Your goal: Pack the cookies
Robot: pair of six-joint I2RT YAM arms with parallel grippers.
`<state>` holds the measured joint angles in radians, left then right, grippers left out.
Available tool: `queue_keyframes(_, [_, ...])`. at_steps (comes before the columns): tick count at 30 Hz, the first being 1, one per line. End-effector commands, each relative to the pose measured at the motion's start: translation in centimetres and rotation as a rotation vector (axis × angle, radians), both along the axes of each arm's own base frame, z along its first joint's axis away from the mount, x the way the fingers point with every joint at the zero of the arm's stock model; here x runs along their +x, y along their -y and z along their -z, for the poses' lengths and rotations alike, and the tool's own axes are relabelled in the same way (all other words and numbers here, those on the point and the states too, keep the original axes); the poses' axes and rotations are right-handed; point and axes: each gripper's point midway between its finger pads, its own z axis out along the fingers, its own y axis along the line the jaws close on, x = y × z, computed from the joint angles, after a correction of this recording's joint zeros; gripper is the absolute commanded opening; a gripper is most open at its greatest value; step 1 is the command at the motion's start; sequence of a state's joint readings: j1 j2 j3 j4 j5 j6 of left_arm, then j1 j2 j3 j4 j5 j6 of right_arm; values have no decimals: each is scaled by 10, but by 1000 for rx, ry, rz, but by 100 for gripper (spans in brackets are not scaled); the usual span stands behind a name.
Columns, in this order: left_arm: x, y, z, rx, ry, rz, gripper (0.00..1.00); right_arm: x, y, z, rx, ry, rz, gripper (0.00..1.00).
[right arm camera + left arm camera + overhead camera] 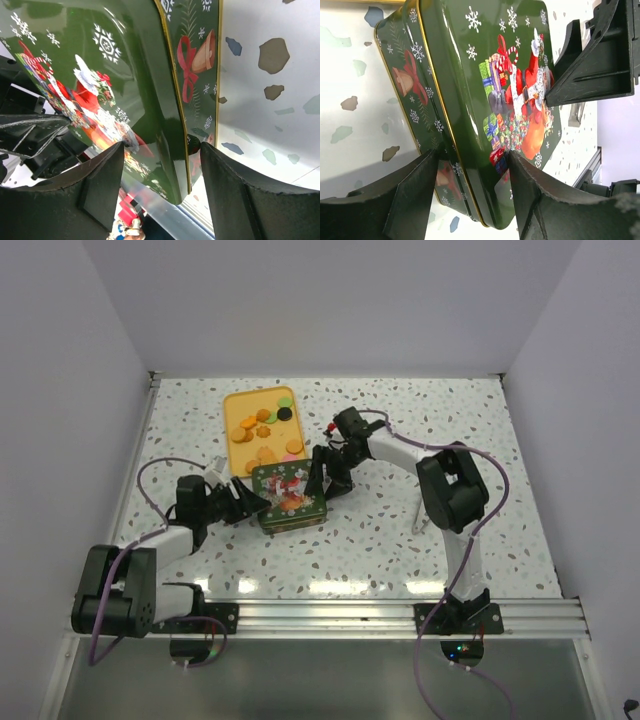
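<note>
The cookies [262, 428], small orange, tan, black, pink and green discs, lie on a yellow tray [232, 402] at the back middle. In front of it stands a green Christmas tin [288, 497] with its lid on. My left gripper [254, 502] is part open around the tin's left edge; in the left wrist view [472, 157] one finger faces the side wall and the other the lid of the tin [470, 75]. My right gripper [326, 480] is part open around the tin's right edge, as the right wrist view [161, 147] shows on the tin [100, 65].
White walls enclose the speckled table on the left, back and right. A metal rail [330, 615] runs along the near edge. The right arm's finger [590, 65] shows across the tin in the left wrist view.
</note>
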<state>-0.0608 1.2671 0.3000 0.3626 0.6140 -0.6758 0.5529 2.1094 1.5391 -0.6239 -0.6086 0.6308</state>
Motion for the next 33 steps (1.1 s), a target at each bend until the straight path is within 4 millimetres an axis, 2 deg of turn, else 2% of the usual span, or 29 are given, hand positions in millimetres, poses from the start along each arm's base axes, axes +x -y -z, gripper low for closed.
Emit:
queue_keyframes(1, [-27, -7, 35, 48, -116, -13, 56, -3, -3, -12, -18, 34, -14, 65])
queue_keyframes(3, [-32, -8, 40, 51, -135, -23, 57, -4, -2, -11, -28, 33, -14, 65])
queue_keyframes(4, [-36, -9, 45, 55, -149, -28, 63, -4, -3, -11, -32, 36, -14, 65])
queue_keyframes(5, [-38, -10, 47, 56, -156, -31, 63, -4, -2, -11, -36, 34, -13, 65])
queue_keyframes(6, [-40, -10, 48, 59, -161, -31, 70, -5, -2, -12, -41, 33, -13, 66])
queue_keyframes(8, [-45, -12, 53, 67, -174, -37, 73, -4, -2, -13, -48, 41, -13, 66])
queue_keyframes(14, [-48, -14, 56, 74, -178, -49, 75, -4, -3, -19, -61, 51, -16, 66])
queue_keyframes(19, [-41, -14, 48, 81, -163, -46, 80, 0, -2, -25, -76, 67, -17, 69])
queue_keyframes(24, [-27, -20, 32, 125, -114, -54, 89, 3, -1, -33, -91, 85, -24, 72])
queue_keyframes(29, [-19, -24, 20, 164, -94, -59, 93, 7, -1, -35, -92, 93, -20, 73])
queue_keyframes(33, [-18, -26, 19, 174, -96, -66, 93, 10, -4, -32, -92, 96, -15, 73])
